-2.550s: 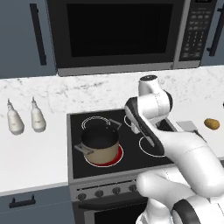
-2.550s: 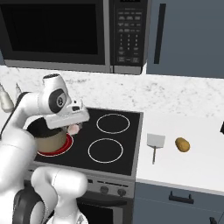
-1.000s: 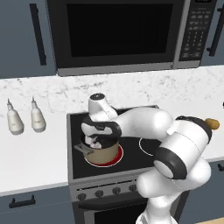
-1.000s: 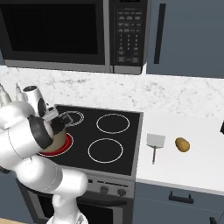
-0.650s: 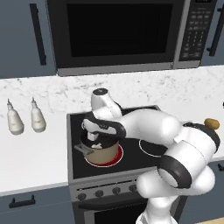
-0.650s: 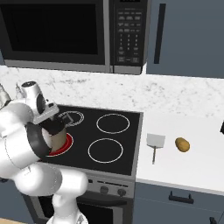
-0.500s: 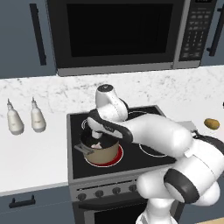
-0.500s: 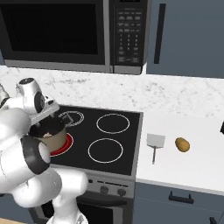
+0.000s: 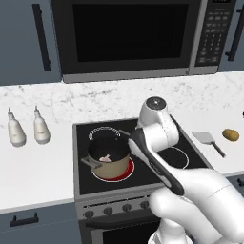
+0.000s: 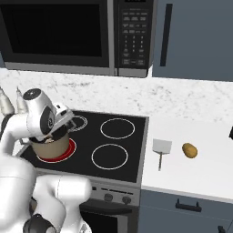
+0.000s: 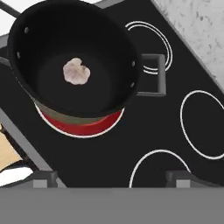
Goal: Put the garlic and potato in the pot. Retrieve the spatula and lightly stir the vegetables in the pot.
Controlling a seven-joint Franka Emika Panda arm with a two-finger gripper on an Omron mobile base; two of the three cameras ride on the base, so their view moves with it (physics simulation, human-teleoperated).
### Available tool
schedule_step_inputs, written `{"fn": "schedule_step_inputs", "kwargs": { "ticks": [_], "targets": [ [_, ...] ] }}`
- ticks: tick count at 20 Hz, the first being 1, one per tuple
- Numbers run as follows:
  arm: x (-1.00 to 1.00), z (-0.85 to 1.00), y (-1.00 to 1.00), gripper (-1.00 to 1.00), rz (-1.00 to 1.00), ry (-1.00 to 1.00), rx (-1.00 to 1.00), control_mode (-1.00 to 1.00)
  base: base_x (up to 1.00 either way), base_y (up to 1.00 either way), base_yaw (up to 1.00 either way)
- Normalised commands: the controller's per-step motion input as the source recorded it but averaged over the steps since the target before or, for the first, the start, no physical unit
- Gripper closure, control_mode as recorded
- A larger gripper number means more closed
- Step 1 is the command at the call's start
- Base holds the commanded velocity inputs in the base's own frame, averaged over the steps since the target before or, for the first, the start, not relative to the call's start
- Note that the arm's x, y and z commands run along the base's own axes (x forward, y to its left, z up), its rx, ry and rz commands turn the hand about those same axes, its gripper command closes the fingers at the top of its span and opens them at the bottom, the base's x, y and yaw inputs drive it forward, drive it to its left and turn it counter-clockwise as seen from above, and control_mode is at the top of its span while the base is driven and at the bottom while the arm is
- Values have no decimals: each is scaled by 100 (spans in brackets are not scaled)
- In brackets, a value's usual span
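The tan pot [image 9: 112, 166] stands on the front left burner, which glows red. The garlic [image 11: 76, 71], a pale lumpy bulb, lies loose on the pot's [image 11: 124, 48] dark bottom; in the left base view the garlic [image 9: 105, 157] also shows inside. My gripper [image 11: 111, 178] hovers open above the stove, just to the right of the pot, nothing between its fingertips [image 11: 43, 178]. The potato [image 10: 189, 150] lies on the counter right of the stove, with the spatula [image 10: 160, 149] beside it. My arm covers part of the pot [image 10: 50, 148] in the right base view.
Two white bottles [image 9: 15, 133] stand on the counter left of the stove [image 9: 190, 157]. A microwave [image 9: 128, 33] hangs above the cooktop. The pot's grey side handle [image 11: 156, 74] sticks out toward the back burner.
The gripper has opened and lifted away from the pot's mouth toward the right. The garlic now lies free in the pot.
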Motion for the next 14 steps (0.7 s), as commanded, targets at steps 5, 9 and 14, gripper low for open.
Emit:
{"fn": "schedule_step_inputs", "kwargs": {
  "ticks": [5,9,14],
  "targets": [
    [-23,25,-100,-100,-12,-7,5,-100,0,0,0],
    [-7,7,-100,-100,-18,0,10,-100,0,0,0],
    [0,2,-89,-100,-20,0,8,-100,0,0,0]
  ]
}}
